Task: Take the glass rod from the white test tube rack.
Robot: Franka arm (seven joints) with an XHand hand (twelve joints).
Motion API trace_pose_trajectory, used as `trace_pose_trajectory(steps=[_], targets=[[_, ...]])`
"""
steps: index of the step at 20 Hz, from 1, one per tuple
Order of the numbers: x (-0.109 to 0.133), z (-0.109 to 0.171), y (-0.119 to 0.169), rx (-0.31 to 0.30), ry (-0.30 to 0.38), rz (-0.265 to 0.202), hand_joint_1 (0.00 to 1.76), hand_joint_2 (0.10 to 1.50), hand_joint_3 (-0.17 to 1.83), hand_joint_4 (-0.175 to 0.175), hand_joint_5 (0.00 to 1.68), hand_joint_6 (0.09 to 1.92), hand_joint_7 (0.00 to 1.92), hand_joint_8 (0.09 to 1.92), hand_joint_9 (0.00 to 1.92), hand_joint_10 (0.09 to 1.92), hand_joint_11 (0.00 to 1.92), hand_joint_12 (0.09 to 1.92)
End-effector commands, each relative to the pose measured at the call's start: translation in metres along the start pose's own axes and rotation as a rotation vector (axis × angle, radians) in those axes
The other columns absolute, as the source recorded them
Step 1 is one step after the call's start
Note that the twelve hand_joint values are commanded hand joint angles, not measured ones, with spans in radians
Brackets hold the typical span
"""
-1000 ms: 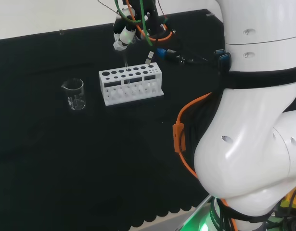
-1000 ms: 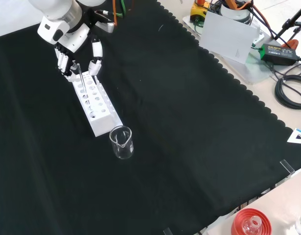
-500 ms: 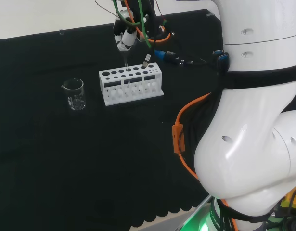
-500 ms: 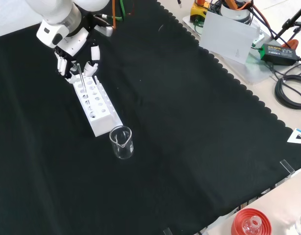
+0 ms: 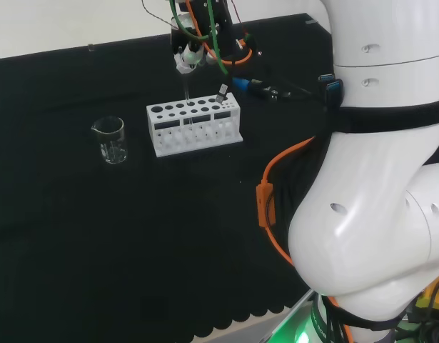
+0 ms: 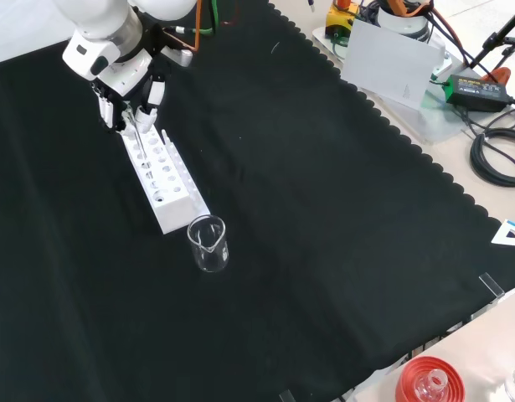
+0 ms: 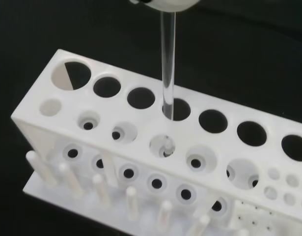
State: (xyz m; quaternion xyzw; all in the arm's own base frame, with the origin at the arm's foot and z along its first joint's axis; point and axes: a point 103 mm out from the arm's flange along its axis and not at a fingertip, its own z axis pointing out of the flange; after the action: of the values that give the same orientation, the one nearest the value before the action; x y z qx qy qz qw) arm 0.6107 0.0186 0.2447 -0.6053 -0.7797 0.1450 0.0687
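Basically one counter under black cloth, carrying one white test tube rack, one clear glass beaker and one glass rod. Front view: rack lies lengthwise at upper left, beaker just near of its near end, apart from it. Head view: rack sits mid-left, beaker to its left, well apart. One hand hangs over the rack's far end in the front view, fingers curled in on the rod's top, pinching it. Rod stands upright, lower end down through one hole of the rack's top row; wrist view shows it passing the top plate, tip just above the lower plate.
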Motion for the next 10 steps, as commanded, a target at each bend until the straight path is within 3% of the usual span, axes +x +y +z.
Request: trace_pose_trajectory(steps=[1,6,10], targets=[[0.0043,-0.0054,0.0016,-0.039,-0.055,0.002,1.27,0.79,0.49,-0.088,1.07,0.89,1.26,0.72,1.49,0.4,1.52,0.58],[0.0058,-0.0061,0.0001,-0.058,-0.061,-0.007,1.32,0.56,0.87,-0.146,1.15,0.88,1.38,0.71,1.57,0.46,1.57,0.58],[0.0053,-0.0114,-0.0052,-0.064,-0.06,-0.019,1.33,0.51,0.92,-0.174,1.18,0.81,1.42,0.7,1.69,0.46,1.63,0.62]])
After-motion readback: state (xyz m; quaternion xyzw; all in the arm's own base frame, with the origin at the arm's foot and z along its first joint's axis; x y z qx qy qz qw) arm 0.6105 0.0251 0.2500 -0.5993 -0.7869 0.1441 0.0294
